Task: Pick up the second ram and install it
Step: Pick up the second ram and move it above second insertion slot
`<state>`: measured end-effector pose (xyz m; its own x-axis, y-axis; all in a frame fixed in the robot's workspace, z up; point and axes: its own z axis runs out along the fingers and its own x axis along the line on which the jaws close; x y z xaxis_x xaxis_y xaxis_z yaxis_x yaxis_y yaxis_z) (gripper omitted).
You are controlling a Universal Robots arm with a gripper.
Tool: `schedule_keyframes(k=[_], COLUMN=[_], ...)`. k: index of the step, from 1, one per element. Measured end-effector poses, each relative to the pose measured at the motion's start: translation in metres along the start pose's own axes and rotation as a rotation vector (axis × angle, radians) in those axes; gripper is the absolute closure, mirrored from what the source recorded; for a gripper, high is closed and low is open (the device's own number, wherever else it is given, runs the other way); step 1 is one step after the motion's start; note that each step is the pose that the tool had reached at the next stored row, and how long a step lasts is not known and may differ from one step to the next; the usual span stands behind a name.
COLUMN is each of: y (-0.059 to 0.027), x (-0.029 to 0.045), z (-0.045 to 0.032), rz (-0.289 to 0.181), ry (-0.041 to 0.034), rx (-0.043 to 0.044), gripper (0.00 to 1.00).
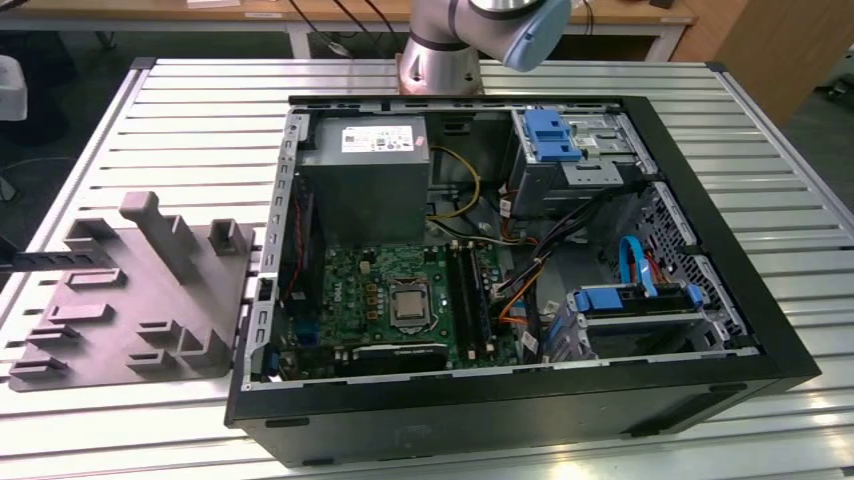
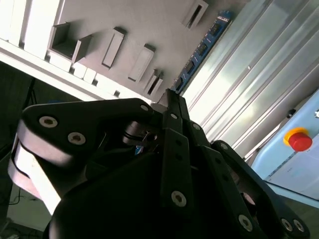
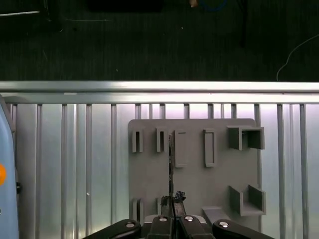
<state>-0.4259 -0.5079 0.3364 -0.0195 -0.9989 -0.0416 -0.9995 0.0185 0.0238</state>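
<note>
Second ram [image 2: 200,49] clamped in closed pincer [image 2: 169,98], over grey fixture [image 2: 149,20].

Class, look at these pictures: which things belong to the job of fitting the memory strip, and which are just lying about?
Belong to the job:
- tool, shut on the blue memory strip
- green board
- computer case, open

Just lying about:
- grey power box
- blue drive bracket
- red button
</note>
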Motion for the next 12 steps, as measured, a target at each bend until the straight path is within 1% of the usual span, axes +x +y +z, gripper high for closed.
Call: schedule_keyframes(k=[3,12], y=[0.0002,0.0006], x=[-0.0003,-0.0011], z=[-0.0080,-0.0270], rz=[0.000,0.000], ry=[0.0000,-0.0001], rx=[0.0000,0.0000], gripper=[0.89,0.89])
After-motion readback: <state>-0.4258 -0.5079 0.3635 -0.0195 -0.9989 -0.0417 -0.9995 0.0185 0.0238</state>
